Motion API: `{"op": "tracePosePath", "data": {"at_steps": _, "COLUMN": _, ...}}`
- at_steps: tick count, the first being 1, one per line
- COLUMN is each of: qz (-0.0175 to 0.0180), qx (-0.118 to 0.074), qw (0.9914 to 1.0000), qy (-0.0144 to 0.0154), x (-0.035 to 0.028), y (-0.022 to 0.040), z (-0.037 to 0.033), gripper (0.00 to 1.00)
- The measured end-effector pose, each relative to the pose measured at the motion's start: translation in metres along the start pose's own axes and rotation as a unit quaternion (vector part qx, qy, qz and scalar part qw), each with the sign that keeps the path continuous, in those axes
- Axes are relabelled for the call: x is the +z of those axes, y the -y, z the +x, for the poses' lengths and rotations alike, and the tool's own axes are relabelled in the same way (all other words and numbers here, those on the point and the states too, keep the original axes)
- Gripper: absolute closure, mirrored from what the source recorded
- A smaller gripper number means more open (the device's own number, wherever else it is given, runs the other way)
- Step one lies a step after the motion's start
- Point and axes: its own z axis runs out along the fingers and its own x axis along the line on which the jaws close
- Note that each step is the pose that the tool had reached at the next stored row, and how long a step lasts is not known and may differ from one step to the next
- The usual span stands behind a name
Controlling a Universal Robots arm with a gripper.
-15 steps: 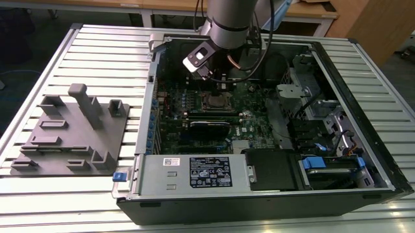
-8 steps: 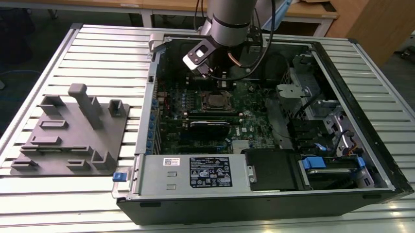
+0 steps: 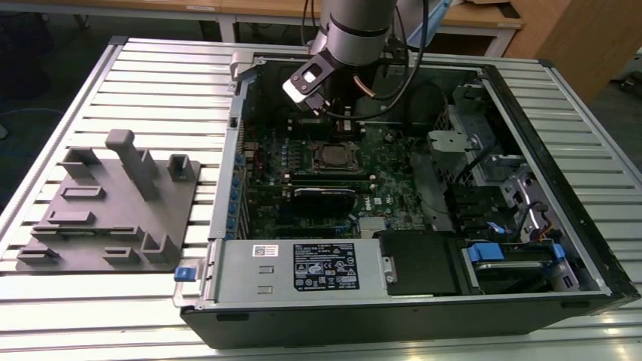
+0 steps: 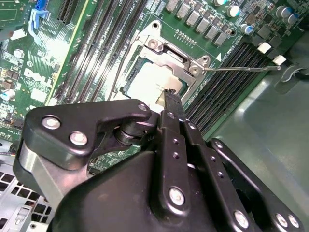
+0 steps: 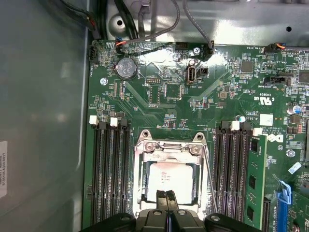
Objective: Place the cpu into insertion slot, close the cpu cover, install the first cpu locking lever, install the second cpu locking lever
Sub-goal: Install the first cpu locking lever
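Observation:
The insertion slot [image 3: 336, 156] sits mid-motherboard inside the open computer case. The cpu [image 5: 166, 178] lies in it, pale silvery face up, also seen in the second wrist view [image 4: 147, 82]. The cpu cover [image 5: 166, 148] lies flat around the chip as a silvery frame [image 4: 170, 52]. One thin wire locking lever [image 4: 241, 68] sticks out sideways over the memory slots; in the first wrist view a lever [image 5: 209, 176] runs along the socket's side. My gripper [image 5: 166, 195] is shut with nothing between its fingers. Its tips [image 4: 169, 96] hang over the chip's edge, low above the socket [image 3: 339, 120].
Long black memory slots [image 5: 110, 174] flank the socket on both sides. Cables [image 3: 401, 83] hang near the arm at the back of the case. A drive cage [image 3: 501, 180] fills the exterior view's right, and a power supply box [image 3: 301, 267] sits at the front. A grey fixture plate [image 3: 110, 203] lies on the table.

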Motion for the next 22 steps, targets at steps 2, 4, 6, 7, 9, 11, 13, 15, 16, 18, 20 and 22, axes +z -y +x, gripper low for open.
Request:
{"op": "tracePosePath", "data": {"at_steps": 2, "qz": 0.0, "qx": 0.0, "qw": 1.0, "qy": 0.0001, "x": -0.0001, "y": 0.0, "z": 0.0, "gripper": 0.89}}
{"op": "tracePosePath", "data": {"at_steps": 4, "qz": 0.0001, "qx": 0.0, "qw": 1.0, "qy": 0.0002, "x": -0.0002, "y": 0.0001, "z": -0.0002, "gripper": 0.89}}
{"op": "tracePosePath", "data": {"at_steps": 6, "qz": -0.0002, "qx": -0.001, "qw": 1.0, "qy": 0.0002, "x": -0.0002, "y": 0.0, "z": -0.0002, "gripper": 0.89}}
{"op": "tracePosePath", "data": {"at_steps": 7, "qz": -0.0004, "qx": -0.001, "qw": 1.0, "qy": 0.0002, "x": -0.0001, "y": 0.0, "z": -0.0002, "gripper": 0.89}}
{"op": "tracePosePath", "data": {"at_steps": 9, "qz": -0.0004, "qx": -0.003, "qw": 0.99999, "qy": 0.0002, "x": -0.0001, "y": 0.0, "z": -0.0002, "gripper": 0.89}}
{"op": "tracePosePath", "data": {"at_steps": 11, "qz": 0.0, "qx": -0.012, "qw": 0.99993, "qy": 0.0005, "x": -0.0001, "y": 0.0, "z": -0.0002, "gripper": 0.89}}
{"op": "tracePosePath", "data": {"at_steps": 13, "qz": 0.0007, "qx": -0.024, "qw": 0.9997, "qy": 0.0008, "x": -0.0001, "y": 0.0001, "z": -0.0001, "gripper": 0.89}}
{"op": "tracePosePath", "data": {"at_steps": 15, "qz": 0.0014, "qx": -0.041, "qw": 0.99915, "qy": 0.0012, "x": -0.0001, "y": 0.0, "z": -0.0002, "gripper": 0.89}}
{"op": "tracePosePath", "data": {"at_steps": 16, "qz": 0.0018, "qx": -0.05, "qw": 0.99875, "qy": 0.0014, "x": 0.0, "y": 0.0001, "z": -0.0002, "gripper": 0.89}}
{"op": "tracePosePath", "data": {"at_steps": 18, "qz": 0.0024, "qx": -0.064, "qw": 0.99795, "qy": 0.0018, "x": 0.0, "y": 0.0001, "z": -0.0002, "gripper": 0.89}}
{"op": "tracePosePath", "data": {"at_steps": 20, "qz": 0.0023, "qx": -0.074, "qw": 0.99728, "qy": 0.002, "x": 0.0, "y": 0.0, "z": -0.0002, "gripper": 0.89}}
{"op": "tracePosePath", "data": {"at_steps": 22, "qz": 0.0002, "qx": -0.079, "qw": 0.99683, "qy": 0.0023, "x": 0.0001, "y": 0.0, "z": -0.0001, "gripper": 0.89}}
